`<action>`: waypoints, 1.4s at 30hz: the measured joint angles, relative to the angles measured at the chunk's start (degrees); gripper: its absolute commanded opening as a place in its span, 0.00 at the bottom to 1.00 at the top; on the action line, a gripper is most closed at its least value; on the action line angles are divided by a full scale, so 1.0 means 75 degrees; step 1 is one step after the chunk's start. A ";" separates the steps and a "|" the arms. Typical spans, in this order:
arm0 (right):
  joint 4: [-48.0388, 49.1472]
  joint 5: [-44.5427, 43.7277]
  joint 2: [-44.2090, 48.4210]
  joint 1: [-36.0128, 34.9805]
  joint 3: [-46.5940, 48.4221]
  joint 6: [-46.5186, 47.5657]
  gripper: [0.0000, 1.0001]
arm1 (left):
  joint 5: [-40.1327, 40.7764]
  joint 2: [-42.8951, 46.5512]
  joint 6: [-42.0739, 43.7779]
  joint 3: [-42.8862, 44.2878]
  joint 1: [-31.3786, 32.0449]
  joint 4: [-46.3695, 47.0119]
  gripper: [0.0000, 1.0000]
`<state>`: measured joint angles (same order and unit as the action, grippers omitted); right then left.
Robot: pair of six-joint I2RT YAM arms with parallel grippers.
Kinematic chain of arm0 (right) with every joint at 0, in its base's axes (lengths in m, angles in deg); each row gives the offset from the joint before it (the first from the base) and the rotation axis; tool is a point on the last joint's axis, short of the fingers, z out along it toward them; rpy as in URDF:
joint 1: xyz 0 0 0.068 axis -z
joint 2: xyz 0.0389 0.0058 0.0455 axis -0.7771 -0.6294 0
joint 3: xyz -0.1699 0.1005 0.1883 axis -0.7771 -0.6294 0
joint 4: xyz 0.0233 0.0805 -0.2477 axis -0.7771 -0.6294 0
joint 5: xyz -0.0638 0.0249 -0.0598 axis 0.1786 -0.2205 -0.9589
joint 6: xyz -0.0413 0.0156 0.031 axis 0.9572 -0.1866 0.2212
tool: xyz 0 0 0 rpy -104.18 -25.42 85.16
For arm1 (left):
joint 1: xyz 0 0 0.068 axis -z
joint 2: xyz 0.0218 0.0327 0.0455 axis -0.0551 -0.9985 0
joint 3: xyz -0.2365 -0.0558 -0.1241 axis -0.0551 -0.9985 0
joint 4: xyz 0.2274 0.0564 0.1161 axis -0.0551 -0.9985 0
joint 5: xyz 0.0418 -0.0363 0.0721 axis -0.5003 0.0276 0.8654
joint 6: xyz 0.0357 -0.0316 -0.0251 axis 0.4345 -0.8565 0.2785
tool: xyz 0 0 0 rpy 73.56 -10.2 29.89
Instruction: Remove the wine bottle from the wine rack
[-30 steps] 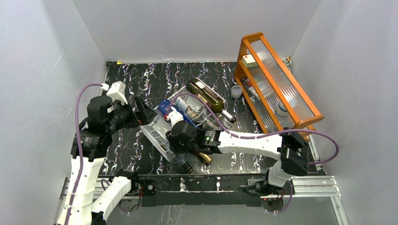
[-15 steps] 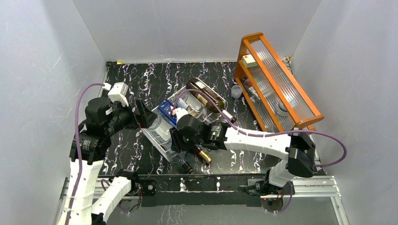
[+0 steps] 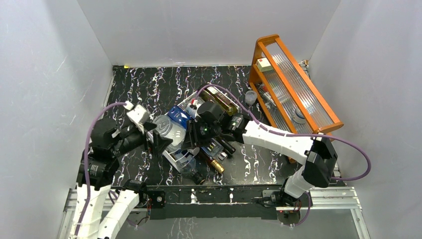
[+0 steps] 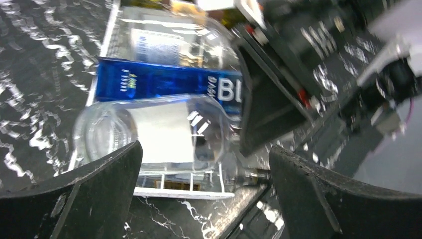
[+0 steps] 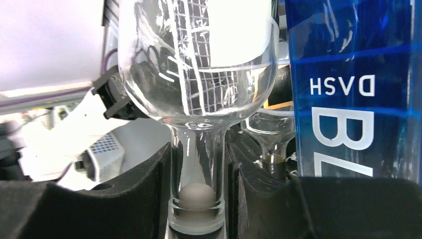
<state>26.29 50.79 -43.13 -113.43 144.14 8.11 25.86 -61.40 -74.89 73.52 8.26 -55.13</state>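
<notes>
Since a second ago the right arm has risen a little, and the left arm has closed in. The bottle (image 5: 199, 59) lies over the rack (image 4: 184, 192), just beside a blue bottle (image 4: 164, 82). The right gripper (image 5: 199, 169) is nearly closed, pinching its neck. The left gripper (image 4: 204, 149) gapes empty at its base. Lift-off is in hand; next, draw it clear without dragging neighbours.
</notes>
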 measured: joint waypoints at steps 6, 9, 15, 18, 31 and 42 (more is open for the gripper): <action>0.0087 0.0635 -0.0009 0.0350 0.0029 -0.0670 0.33 | -0.1445 0.0137 0.2133 -0.0813 0.0152 0.0070 0.98; 0.0169 0.0848 -0.0017 0.0455 0.0029 -0.0968 0.36 | -0.1871 0.0466 0.2871 -0.1072 0.0152 0.0370 0.98; 0.0248 0.1137 -0.0017 0.0632 0.0029 -0.1291 0.43 | -0.2792 0.0804 0.4092 -0.1714 0.0175 0.0991 0.98; 0.0283 0.1256 -0.0029 0.0702 0.0029 -0.1393 0.45 | -0.2879 0.0679 0.4587 -0.2005 0.0192 0.1163 0.98; 0.0935 0.1789 -0.0090 0.0868 0.0035 -0.1705 0.56 | -0.3742 -0.0175 0.5179 -0.2241 0.0262 0.2372 0.98; 0.1547 0.2206 -0.0111 0.0868 0.0122 -0.1571 0.66 | -0.3949 -0.0481 0.5042 -0.2696 0.0326 0.3331 0.91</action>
<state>37.90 67.34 -43.96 -106.91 145.06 -3.67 -3.76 -65.01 -37.08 53.30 10.71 -30.15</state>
